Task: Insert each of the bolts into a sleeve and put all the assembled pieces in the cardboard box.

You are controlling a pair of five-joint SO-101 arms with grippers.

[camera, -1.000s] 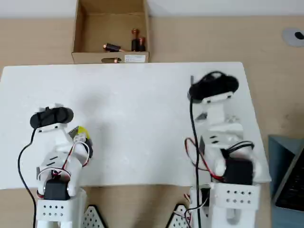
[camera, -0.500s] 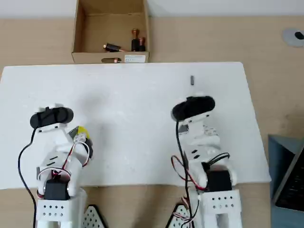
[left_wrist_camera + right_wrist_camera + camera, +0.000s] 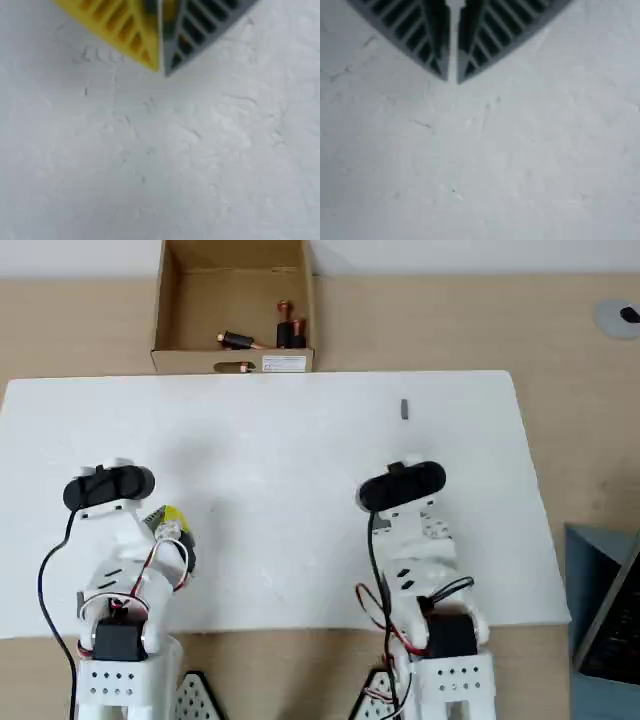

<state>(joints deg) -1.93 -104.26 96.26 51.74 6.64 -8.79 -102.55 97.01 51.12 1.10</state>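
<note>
Left gripper (image 3: 161, 69) is closed: the yellow finger and grey finger meet tip to tip with nothing between them, just above the white foam mat (image 3: 165, 165). Right gripper (image 3: 451, 76) is closed too, two grey ribbed fingers with only a hairline slit at the tips and nothing held, also over the mat.

From the high view we see the left arm (image 3: 110, 540) and right arm (image 3: 412, 540) folded back at the mat's near edge, well apart. The open brown cardboard box (image 3: 158, 310) sits on the light wooden table (image 3: 450, 320), against the mat's far edge and nearer the left arm's side. Inside it we see one black sleeve with copper bolt (image 3: 289, 330) by the right wall and a second black-and-copper piece (image 3: 237, 340) lying beside it. A copper-coloured bit (image 3: 235, 367) shows at the box's front wall; we cannot tell whether it is inside or outside. A small dark grey piece (image 3: 404, 409), possibly a sleeve, lies on the mat beyond the right arm, well apart from the box.
</note>
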